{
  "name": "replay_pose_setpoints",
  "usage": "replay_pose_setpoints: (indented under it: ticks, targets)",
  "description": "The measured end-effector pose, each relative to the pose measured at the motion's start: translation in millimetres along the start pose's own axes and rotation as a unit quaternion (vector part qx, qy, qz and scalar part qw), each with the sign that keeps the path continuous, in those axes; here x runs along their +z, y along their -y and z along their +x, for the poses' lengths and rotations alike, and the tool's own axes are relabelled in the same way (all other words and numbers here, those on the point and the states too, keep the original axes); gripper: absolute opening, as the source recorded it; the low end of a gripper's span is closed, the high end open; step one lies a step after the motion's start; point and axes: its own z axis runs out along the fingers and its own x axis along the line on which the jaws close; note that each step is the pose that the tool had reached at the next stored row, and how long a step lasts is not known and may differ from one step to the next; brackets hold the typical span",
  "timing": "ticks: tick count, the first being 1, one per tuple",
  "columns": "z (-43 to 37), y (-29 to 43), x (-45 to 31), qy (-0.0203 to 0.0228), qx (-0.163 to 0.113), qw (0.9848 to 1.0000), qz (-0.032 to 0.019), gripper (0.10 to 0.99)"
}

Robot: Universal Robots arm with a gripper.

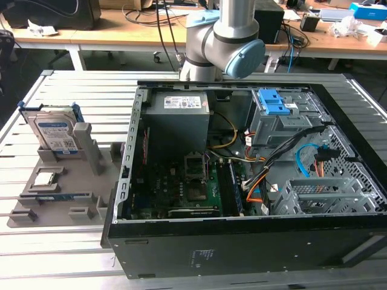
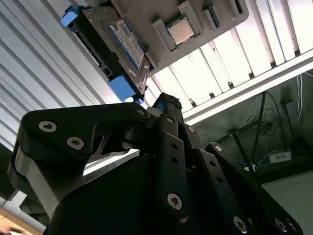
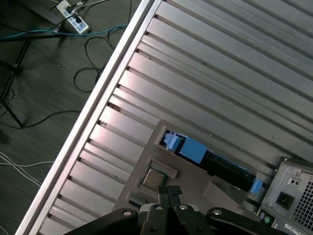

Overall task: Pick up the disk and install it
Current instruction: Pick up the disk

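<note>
The open computer case [image 1: 242, 254] lies on its side, likely so that its drive bay [image 1: 275, 115] faces up. The robot arm [image 1: 224, 42] rises behind it at twelve o'clock. At nine o'clock from the case, a grey holder [image 1: 66, 175] props the disk [image 1: 54, 130] on edge, blue frame exposed for grasping. Its white-and-blue label is illegible. The gripper [image 3: 169, 192] hangs above the holder, fingertips together, holding nothing.

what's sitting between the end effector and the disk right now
Nothing visible does. In the second wrist view the end effector, shut and empty, hangs apart from the disk, with only open air between them. The disk stands on edge in the grey holder, and nothing covers its upper edge.
</note>
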Motion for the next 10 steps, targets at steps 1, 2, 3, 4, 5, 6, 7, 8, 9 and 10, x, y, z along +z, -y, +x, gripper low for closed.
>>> replay_pose_setpoints:
  ticks: [1,2,3,4,5,6,7,8,9,10]
  targets:
    - [0.0,0.0,0.0,-0.0003,-0.007,1.0000,-0.0002,0.106]
    - [0.0,0.0,0.0,-0.0006,-0.012,0.9999,-0.0003,0.106]
    - [0.0,0.0,0.0,-0.0010,-0.024,0.9997,-0.0006,0.106]
    - [0.0,0.0,0.0,-0.0015,-0.033,0.9994,-0.0008,0.106]
    - [0.0,0.0,0.0,-0.0018,-0.040,0.9992,-0.0009,0.106]
    - [0.0,0.0,0.0,-0.0020,-0.045,0.9990,-0.0010,0.106]
    - [0.0,0.0,0.0,-0.0024,-0.052,0.9986,-0.0012,0.106]
    - [0.0,0.0,0.0,-0.0026,-0.058,0.9983,-0.0014,0.106]
    - [0.0,0.0,0.0,-0.0031,-0.069,0.9976,-0.0016,0.106]
    - [0.0,0.0,0.0,-0.0037,-0.081,0.9967,-0.0019,0.106]
